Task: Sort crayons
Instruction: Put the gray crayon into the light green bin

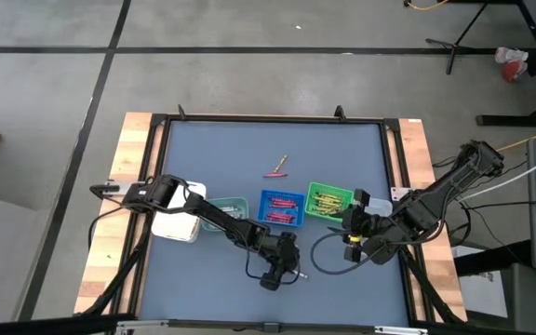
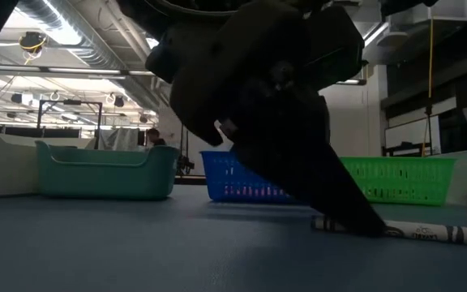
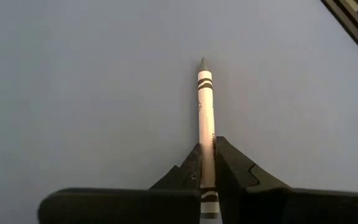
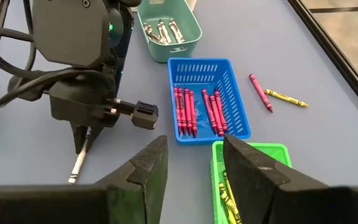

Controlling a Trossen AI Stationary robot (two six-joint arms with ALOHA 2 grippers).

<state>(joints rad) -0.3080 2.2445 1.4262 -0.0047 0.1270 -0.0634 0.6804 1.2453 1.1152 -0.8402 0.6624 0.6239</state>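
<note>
The left gripper [image 3: 207,177] is clamped on a grey crayon [image 3: 205,106] lying flat on the mat [image 1: 221,149] at lower centre of the high view, its tip pointing away from the fingers, open mat around it. The right gripper [image 4: 194,165] hovers with fingers apart over the green tray [image 4: 253,152] of yellow crayons. Red crayons [image 4: 185,112] fill the blue tray [image 4: 207,68]; grey ones lie in the teal tray [image 4: 188,28].

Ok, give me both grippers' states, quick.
Left gripper: shut on the grey paper-wrapped crayon lying on the table.
Right gripper: open, empty.
</note>
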